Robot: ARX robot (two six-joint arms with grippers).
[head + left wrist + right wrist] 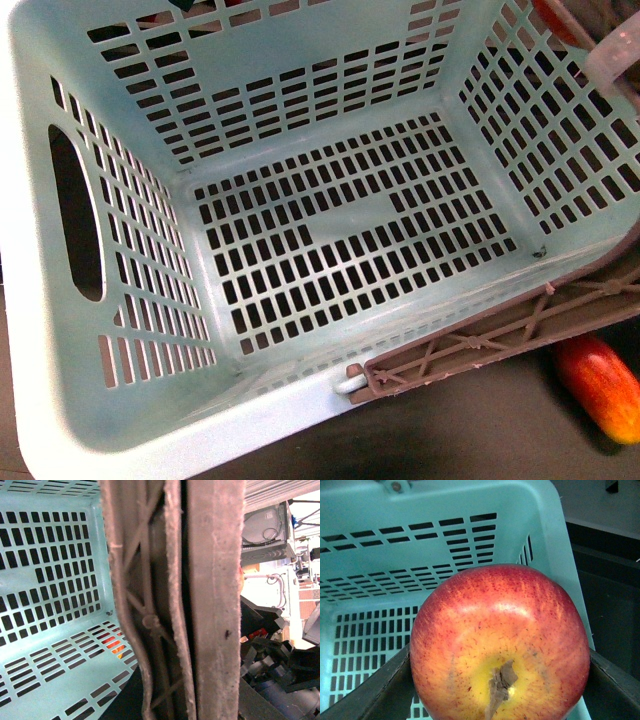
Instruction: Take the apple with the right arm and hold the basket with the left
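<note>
The light turquoise basket (330, 60) fills the front view, tilted, its slotted floor bare. Its brown latticed handle (500, 335) lies along the near right rim. In the left wrist view that handle (215, 605) runs close across the middle, with the basket's inside (50, 605) beside it. My left gripper is shut on the basket, and its fingers do not show. In the right wrist view the glossy red apple (500, 645), yellowish stem dimple toward the camera, sits between the dark fingers (370, 690) of my right gripper (500, 680). It is held over the basket's rim (445, 510).
An oblong red-to-yellow fruit (600, 385) lies on the dark surface by the basket's near right corner; it glows orange through the slots (112, 642). Black parts (280, 665) and white equipment (265, 530) stand beyond the handle.
</note>
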